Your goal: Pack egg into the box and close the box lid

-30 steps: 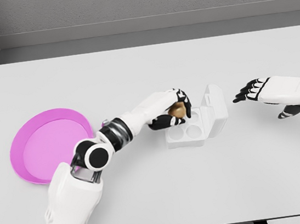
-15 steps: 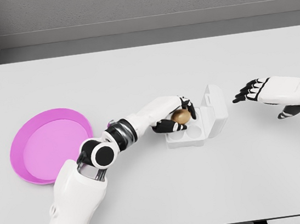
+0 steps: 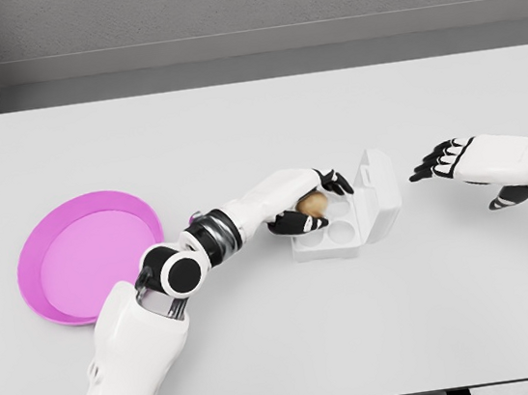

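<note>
Egg (image 3: pixel 313 204) brown, sitting at far-left cup of box (image 3: pixel 339 231), between open fingers of left robot hand (image 3: pixel 309 203). Looks low in the cup, but cannot tell whether fully seated or not. Thumb below, fingers draped over top toward the lid side; grasp reads as opened, egg released.

Box: small white tray on the bench (image 3: pixel 293 340), at least two round cups visible, both empty; remaining cups covered by the robot hand. Lid (image 3: pixel 380 192) hinged on right side, standing up and leaning slightly outward, fully open.

Right robot hand (image 3: pixel 446 161) hovering to the right of the lid, well clear of it, fingers spread and relaxed, holding nothing. Pointed toward the lid.

Pink plate (image 3: pixel 82 256) at far left of bench, nothing on it, well apart from the box.

Step in hand, as judged: placement of egg into cup, at or near the release point. Lid closure not started.

Next move calls for:
- keep left fingers open, so egg settles without rolling out of the cup
- lift left robot hand up and back toward the left, clear of lid swing path
- bring right robot hand in behind the lid's outer face, push it over toward the left until flat on the tray

Risks, as judged: tray is light and unanchored, may slide under a lid push; fingers catching the egg on withdrawal; lid closing on left fingers if retreat is late.
</note>
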Controlling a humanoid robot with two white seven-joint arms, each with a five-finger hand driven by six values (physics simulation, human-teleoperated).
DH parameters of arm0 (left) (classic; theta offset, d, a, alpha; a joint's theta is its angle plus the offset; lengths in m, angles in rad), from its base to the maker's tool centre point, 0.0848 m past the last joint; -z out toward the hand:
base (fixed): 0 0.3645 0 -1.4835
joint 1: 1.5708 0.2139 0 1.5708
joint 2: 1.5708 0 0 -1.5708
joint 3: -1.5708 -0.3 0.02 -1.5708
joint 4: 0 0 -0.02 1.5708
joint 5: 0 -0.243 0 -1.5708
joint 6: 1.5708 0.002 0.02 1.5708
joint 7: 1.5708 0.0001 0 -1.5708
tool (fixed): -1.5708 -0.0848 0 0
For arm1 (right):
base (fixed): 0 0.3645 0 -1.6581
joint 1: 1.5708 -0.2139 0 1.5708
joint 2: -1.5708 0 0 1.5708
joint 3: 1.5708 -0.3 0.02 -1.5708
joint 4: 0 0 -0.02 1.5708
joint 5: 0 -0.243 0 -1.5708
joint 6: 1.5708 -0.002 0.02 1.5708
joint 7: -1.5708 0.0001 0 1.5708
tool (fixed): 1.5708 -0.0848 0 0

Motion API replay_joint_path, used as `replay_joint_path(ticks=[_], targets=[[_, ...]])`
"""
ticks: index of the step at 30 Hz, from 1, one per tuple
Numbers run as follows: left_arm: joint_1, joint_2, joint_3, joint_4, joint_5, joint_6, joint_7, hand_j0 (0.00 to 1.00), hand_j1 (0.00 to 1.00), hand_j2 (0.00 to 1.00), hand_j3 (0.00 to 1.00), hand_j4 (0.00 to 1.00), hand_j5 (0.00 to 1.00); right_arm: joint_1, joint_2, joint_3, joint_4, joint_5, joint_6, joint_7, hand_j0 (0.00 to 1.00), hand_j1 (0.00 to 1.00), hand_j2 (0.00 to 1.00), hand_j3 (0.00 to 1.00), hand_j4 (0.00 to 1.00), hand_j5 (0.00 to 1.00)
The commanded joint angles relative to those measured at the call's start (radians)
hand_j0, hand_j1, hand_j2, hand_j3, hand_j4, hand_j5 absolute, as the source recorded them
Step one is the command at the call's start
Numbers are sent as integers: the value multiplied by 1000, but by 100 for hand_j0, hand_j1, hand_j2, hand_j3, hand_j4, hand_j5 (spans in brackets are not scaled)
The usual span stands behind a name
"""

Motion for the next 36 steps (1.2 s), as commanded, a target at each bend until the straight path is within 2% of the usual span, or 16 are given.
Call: replay_joint_path(ticks=[1,12,15,16,17,19,23,25,27,30,34,36], targets=[[0,0,1,-2,3,0,0,70,70,70,70,70,70,2,-1,0,0,-5,2,0,100,100,100,100,100,100],[3,0,8,-10,0,1,0,76,76,76,76,76,76,0,0,0,-1,-5,2,0,100,100,100,100,100,100],[3,0,16,-22,-2,4,0,86,86,86,86,86,86,0,-1,-2,-3,-5,2,0,100,100,100,100,100,100],[0,0,19,-36,-2,9,0,97,97,97,97,97,97,0,0,-2,-3,-5,2,0,100,100,100,100,100,100],[-2,0,36,-53,-2,9,0,100,100,100,100,100,100,0,-1,-2,-3,-5,2,0,100,100,100,100,100,100],[0,0,59,-89,1,9,0,100,100,100,100,100,100,0,-1,-2,-3,-5,2,0,100,100,100,100,100,100],[18,26,154,-218,12,9,0,100,100,100,100,100,100,0,3,0,-24,-4,2,-2,100,100,100,100,100,100],[34,41,227,-227,31,0,0,100,100,100,100,100,100,0,5,0,-32,-4,2,-2,100,100,100,100,100,100],[34,96,283,-229,109,-3,0,100,100,100,100,100,100,0,5,1,-41,-5,2,-2,100,100,100,100,100,100],[43,150,402,-227,213,-143,0,100,100,100,100,100,100,6,5,0,-75,-5,2,-2,100,100,100,100,100,100],[127,150,577,-227,307,-334,0,100,100,100,100,100,100,8,5,0,-104,-5,2,-2,100,100,100,100,100,100],[202,165,662,-227,394,-493,0,100,100,100,100,100,100,8,6,-2,-116,-5,2,-3,100,100,100,100,100,100]])
